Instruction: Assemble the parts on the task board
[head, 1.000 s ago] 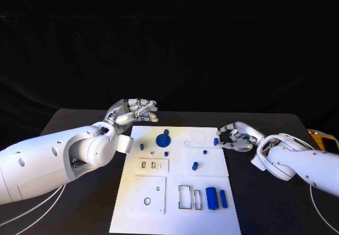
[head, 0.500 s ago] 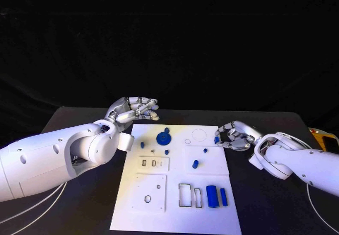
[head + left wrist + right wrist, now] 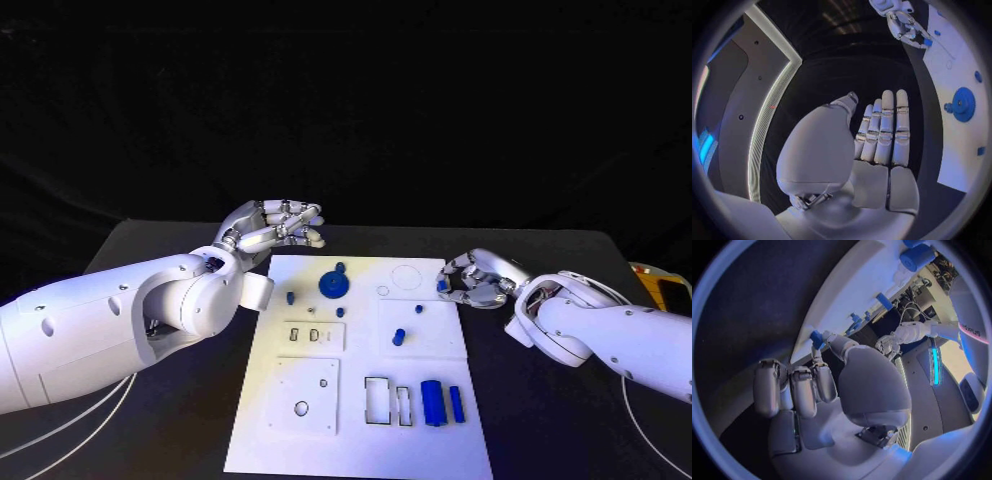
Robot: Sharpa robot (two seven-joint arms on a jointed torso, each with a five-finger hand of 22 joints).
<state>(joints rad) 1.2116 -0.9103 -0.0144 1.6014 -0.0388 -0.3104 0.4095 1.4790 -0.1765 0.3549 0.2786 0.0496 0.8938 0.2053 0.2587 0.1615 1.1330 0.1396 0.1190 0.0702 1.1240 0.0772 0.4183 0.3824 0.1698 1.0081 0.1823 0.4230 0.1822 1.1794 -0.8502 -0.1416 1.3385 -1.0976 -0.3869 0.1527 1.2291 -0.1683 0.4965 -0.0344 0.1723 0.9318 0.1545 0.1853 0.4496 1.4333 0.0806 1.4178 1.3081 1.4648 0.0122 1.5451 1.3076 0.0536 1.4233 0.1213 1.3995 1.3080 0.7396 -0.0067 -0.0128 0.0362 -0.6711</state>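
Two robot hands in play, and the right robot hand (image 3: 477,279) is the busy one, working at the board's (image 3: 361,440) right edge, roughly two o'clock from the board's middle. Its fingers are closing round a small blue peg (image 3: 441,287), thumb and a finger about to pinch it right at the board's rim (the right wrist view shows that blue tip between the fingertips (image 3: 819,339)). Whether the peg is already seated in a hole or just touching the plate, I cannot tell.

To do this step well, in my judgement: hold the peg upright, line it squarely over its hole before pressing, and push straight down without twisting, since a tilted peg will jam or skid off the edge.

The left robot hand (image 3: 274,227) hangs over the bench just past the board's far left corner, about eleven o'clock, fingers loosely folded in with nothing held. The blue gear (image 3: 335,284) lies on the board near it, at about five o'clock from that hand and apart from it. Down at the near end, the cylinder (image 3: 431,402) lies well away from both.
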